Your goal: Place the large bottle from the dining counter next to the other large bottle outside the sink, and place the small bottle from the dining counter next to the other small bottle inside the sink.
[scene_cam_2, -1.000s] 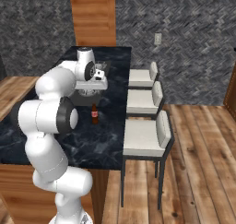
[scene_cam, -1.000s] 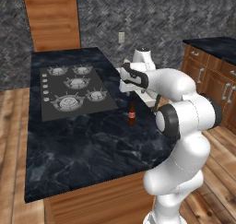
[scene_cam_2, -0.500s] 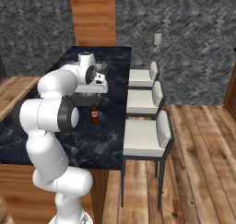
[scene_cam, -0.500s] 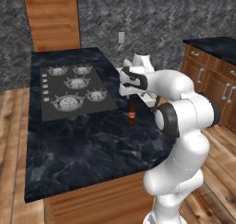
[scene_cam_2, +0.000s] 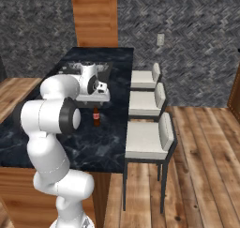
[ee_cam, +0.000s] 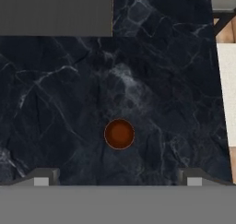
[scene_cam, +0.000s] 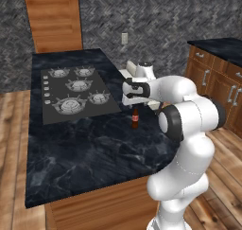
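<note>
**Fingers wide, staged above the small bottle**

Small brown bottle stands upright on the dark marble tabletop, seen cap-on from above, centred between and just ahead of the fingers. Fingers spread wide, holding nothing, so they look lined up to drop straight down around it. Cooktop lies beyond.

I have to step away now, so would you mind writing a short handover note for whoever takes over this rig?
Gripper: open, empty, pointing down over the dining counter.
Bottle: a brown one stands upright on the counter, beside the cooktop, on the stools' side. From the hand view it sits directly below, centred between the fingertips and not touched.
Done: one bottle already taken from the counter, only this one is left.
Left: lower, close on the bottle, carry it to its matching bottle at the sink.
</note>
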Robot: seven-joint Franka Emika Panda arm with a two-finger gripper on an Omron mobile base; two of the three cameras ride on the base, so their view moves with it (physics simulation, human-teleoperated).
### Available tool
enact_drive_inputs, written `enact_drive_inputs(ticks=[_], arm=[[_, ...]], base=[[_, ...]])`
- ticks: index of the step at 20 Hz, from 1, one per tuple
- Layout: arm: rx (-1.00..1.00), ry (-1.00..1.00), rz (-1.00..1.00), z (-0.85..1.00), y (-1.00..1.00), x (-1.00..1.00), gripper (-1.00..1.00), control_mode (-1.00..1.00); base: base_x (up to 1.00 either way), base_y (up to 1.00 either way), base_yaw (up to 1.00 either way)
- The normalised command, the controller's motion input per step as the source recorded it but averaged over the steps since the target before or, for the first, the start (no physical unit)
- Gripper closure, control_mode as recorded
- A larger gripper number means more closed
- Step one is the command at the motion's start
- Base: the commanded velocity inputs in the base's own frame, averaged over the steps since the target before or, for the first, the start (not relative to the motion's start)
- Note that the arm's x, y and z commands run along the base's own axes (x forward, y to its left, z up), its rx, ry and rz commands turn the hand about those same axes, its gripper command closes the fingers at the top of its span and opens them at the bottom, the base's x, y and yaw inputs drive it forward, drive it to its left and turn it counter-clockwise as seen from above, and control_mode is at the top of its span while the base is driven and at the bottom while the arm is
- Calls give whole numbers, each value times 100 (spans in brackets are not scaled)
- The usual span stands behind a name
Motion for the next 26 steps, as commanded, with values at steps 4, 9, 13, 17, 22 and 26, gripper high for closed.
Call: enact_drive_inputs(ticks=[4,9,13,17,22,26], arm=[[0,2,0,0,0,19,-100,-100],[0,1,0,0,0,14,-100,-100],[0,0,0,0,0,20,-100,-100],[0,0,0,-7,0,0,-100,-100],[0,0,0,-21,0,0,-100,-100],[0,0,0,-24,0,0,-100,-100]], base=[[0,0,0],[0,0,0],[0,0,0],[0,0,0],[0,0,0],[0,0,0]])
